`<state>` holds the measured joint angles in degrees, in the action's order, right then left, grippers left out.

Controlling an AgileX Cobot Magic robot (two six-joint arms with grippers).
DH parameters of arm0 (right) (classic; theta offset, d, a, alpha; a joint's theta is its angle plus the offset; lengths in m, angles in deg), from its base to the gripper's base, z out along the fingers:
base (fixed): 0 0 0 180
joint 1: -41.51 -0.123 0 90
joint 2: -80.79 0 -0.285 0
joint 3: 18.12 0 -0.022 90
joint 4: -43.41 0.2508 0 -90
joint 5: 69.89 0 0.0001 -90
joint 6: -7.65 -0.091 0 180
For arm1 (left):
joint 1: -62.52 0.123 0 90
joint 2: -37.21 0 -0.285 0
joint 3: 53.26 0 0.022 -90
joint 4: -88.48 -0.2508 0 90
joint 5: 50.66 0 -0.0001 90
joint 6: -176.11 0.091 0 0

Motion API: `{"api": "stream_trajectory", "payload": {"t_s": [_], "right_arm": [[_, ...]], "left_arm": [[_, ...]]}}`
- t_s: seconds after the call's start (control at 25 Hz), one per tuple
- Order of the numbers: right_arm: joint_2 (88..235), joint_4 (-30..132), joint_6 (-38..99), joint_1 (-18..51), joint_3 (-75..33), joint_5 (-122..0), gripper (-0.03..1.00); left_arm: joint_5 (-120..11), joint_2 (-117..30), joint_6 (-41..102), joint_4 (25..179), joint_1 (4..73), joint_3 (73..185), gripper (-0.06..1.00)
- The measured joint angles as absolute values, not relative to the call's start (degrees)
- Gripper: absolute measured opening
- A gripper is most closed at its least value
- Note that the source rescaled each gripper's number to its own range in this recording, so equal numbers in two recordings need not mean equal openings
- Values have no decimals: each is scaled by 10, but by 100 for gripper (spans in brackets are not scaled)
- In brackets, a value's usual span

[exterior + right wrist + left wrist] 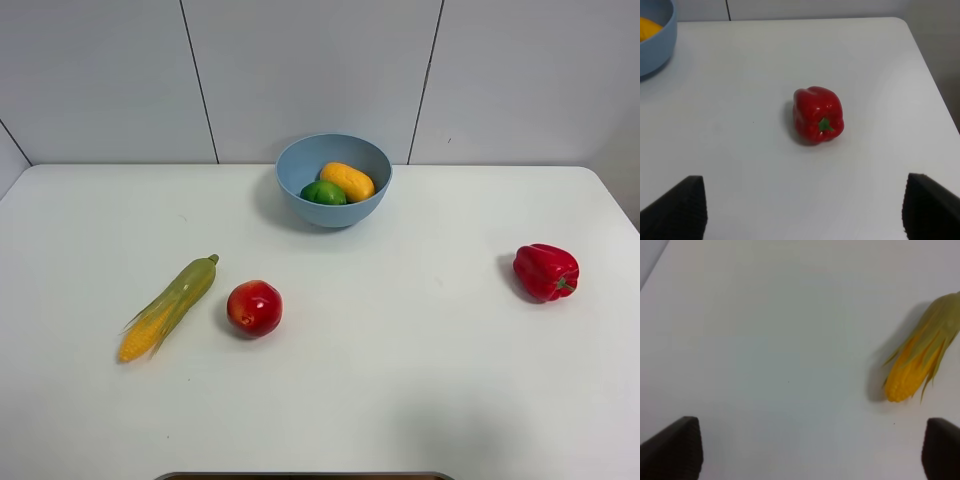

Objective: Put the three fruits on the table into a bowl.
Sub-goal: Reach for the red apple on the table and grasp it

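Note:
The light-blue bowl (333, 179) stands at the back middle of the white table (420, 400). The green lime (324, 193) and the yellow-orange mango-like fruit (347, 181) lie inside it. The red apple-like fruit (254, 307) lies on the table, left of centre. Neither arm shows in the exterior high view. My left gripper (810, 455) is open and empty above bare table, its fingertips (672, 447) wide apart. My right gripper (802, 210) is open and empty. The bowl's rim (655, 45) and a bit of the mango-like fruit (649, 28) show in the right wrist view.
A green-husked corn cob (170, 306) lies just left of the red fruit; it also shows in the left wrist view (920, 360). A red bell pepper (545, 271) lies at the right; it shows in front of the right gripper in the right wrist view (818, 115).

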<state>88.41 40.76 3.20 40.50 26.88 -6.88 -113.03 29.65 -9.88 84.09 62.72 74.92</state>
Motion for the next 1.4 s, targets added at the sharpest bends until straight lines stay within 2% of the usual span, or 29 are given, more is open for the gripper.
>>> {"api": "stream_trajectory", "payload": {"t_s": [1.4], "right_arm": [[884,408,34,405,269,-69,58]], "left_arm": [[-1130,296,-99,841,627,749,70]]}}
